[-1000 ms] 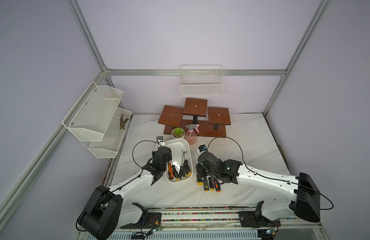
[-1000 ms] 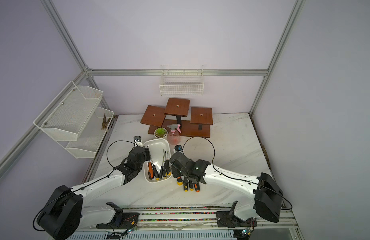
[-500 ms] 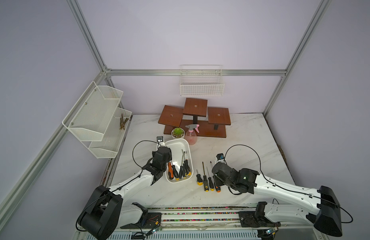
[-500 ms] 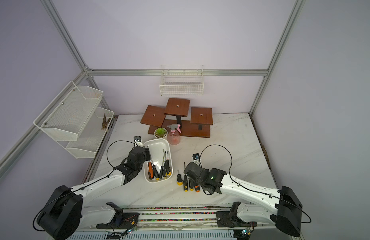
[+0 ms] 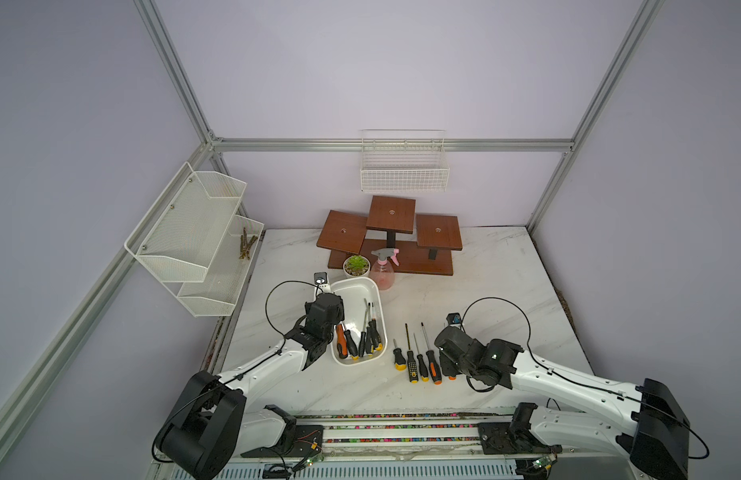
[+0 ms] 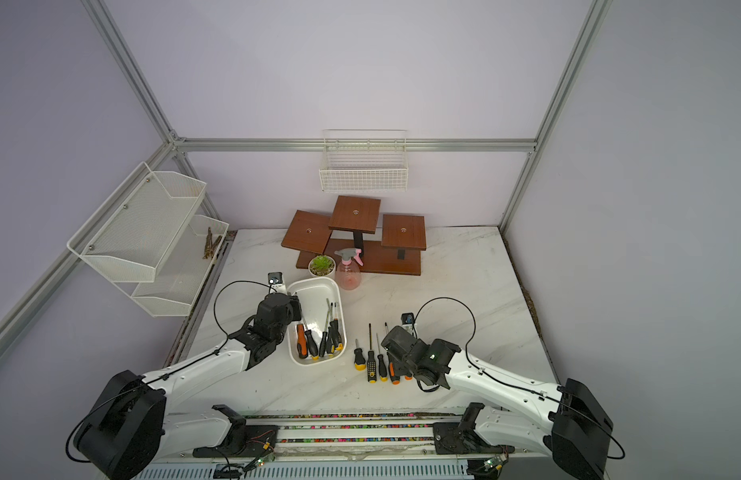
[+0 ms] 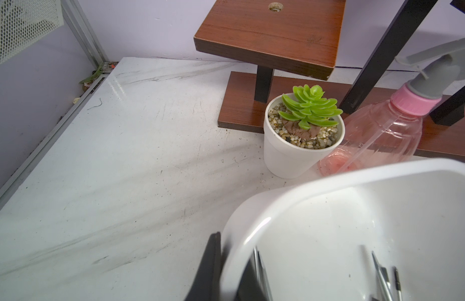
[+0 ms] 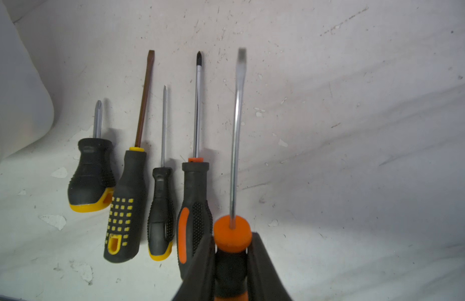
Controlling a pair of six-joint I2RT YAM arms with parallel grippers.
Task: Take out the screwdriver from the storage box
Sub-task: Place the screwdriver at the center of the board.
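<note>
Over the last second I've pulled the right arm [image 5: 568, 386] back from beside the storage box [image 5: 354, 297] toward the lower right of the frame. The right gripper [image 8: 231, 263], clamped on the flat-blade screwdriver [image 8: 232, 234], has left the row of four screwdrivers [image 5: 411, 365] it was covering and now sits at the row's right end, lower down.

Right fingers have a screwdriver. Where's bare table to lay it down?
Bare table lies to the right of the held screwdriver, out to the edge, and beyond the row of four screwdrivers toward the wooden stand. Crowded: the strip between that row and the storage box, and around the plant pot and spray bottle.
</note>
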